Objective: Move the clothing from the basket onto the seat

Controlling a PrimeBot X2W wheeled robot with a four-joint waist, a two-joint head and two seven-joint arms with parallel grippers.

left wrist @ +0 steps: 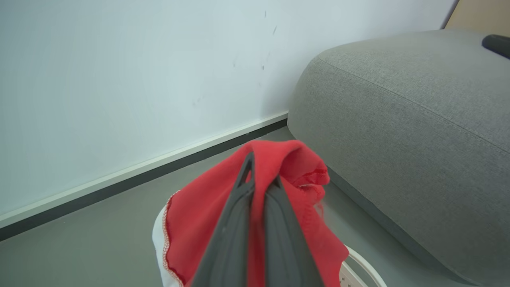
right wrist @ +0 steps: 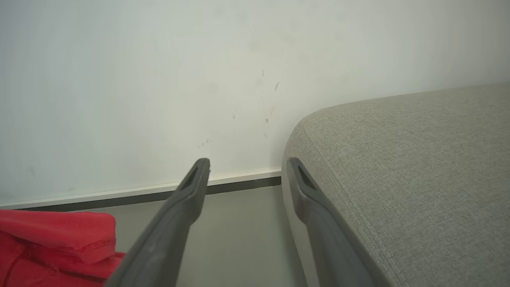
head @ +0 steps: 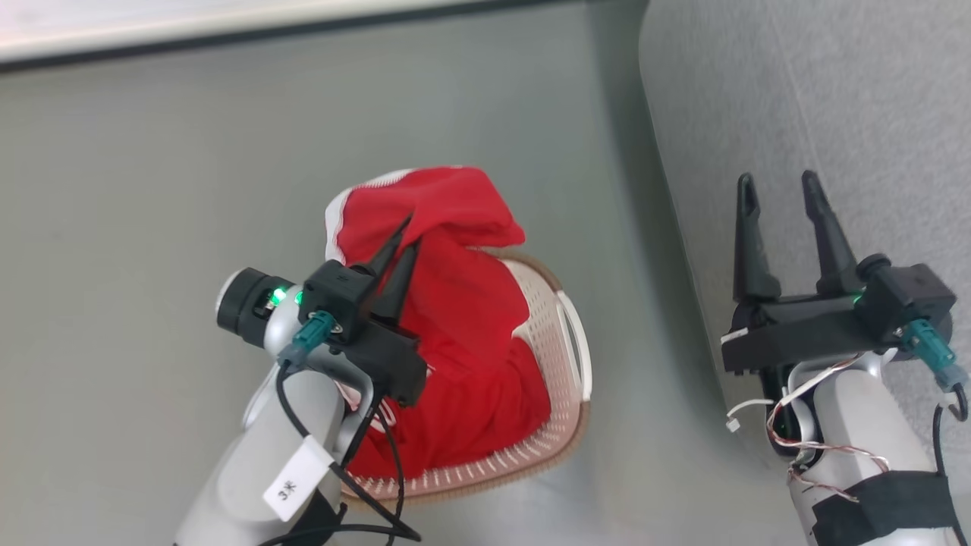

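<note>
Left pincer [head: 413, 230] tight on clothing [head: 463, 318]

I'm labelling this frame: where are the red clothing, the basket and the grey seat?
red clothing [head: 463, 318]: head view, middle of the red fabric.
basket [head: 548, 341]: head view, perforated inner wall.
grey seat [head: 819, 91]: head view, bare cushion top.

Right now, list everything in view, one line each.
clothing: count unclear, red with white trim, heaped in the basket, top fold raised
basket: one, cream with brown rim, on the floor beside the sofa
sofa: one, grey, to the basket's right
floor: one, grey, under the basket
wall: one, white with dark skirting, behind
left gripper: one, dark, shut on the clothing
right gripper: one, dark, open, near the sofa's edge
</note>
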